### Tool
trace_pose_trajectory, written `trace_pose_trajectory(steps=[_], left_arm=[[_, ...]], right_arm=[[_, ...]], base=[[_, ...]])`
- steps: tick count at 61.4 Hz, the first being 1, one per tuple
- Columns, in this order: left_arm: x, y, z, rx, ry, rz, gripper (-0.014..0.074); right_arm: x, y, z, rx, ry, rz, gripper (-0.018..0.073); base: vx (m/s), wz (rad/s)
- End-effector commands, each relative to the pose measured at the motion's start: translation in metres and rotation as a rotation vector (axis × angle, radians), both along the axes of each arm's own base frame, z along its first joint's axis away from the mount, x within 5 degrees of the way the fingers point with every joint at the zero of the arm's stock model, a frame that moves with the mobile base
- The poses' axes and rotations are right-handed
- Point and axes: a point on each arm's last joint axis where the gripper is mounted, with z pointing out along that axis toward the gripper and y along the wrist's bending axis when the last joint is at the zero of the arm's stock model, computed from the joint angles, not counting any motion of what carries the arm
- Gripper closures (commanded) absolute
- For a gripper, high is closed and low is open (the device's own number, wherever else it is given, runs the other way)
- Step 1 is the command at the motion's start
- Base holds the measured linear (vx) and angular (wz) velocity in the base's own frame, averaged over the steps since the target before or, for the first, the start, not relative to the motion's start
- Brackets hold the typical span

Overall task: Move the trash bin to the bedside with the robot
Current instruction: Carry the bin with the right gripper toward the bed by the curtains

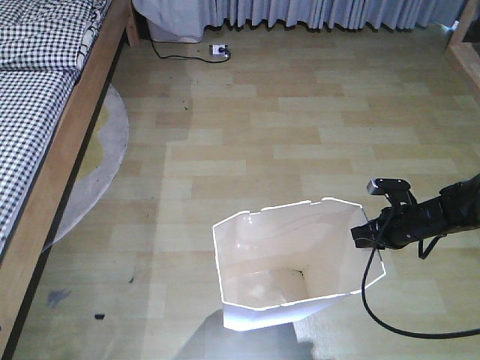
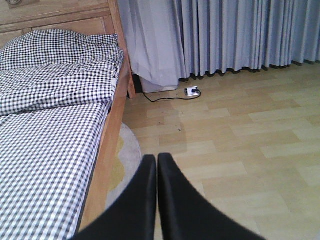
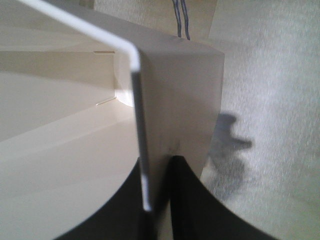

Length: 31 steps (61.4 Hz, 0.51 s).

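Observation:
The white trash bin (image 1: 285, 262) is held up off the wooden floor near the front, its cream inside showing. My right gripper (image 1: 362, 234) reaches in from the right on a thin black arm and is shut on the bin's right rim. In the right wrist view the bin wall (image 3: 170, 95) runs between the two black fingers of that gripper (image 3: 157, 175), one inside and one outside. The bed (image 1: 45, 97) with checked bedding and a light wooden side rail runs along the left, well apart from the bin. My left gripper (image 2: 157, 162) is shut on nothing, facing the bed (image 2: 55, 125).
A round grey rug (image 1: 105, 150) lies partly under the bed. A white power strip (image 1: 219, 51) with a black cable sits by the grey curtains (image 1: 322, 11) at the back. A wooden post (image 1: 461, 45) stands at the far right. A black cable (image 1: 390, 319) trails below the right arm.

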Motion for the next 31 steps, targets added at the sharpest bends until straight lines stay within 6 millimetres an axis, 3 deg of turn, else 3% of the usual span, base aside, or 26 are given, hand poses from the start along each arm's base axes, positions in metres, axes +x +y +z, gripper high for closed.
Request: trace_pose_trajectory(steps=[1,31], left_arm=[[0.0013,-0.0014,-0.0027,-0.012,-0.053,-0.016,0.0602],[0.0013,-0.0014,-0.0027,-0.012,-0.053,-0.016,0.0602]], right_arm=[[0.0123,0.0105,0.0366,0.177,-0.080,-0.005,0.0566],[0.0123,0.0105,0.0366,0.177,-0.080,-0.005,0.0566]], base=[[0.45,0.06],[0.43,0.04]])
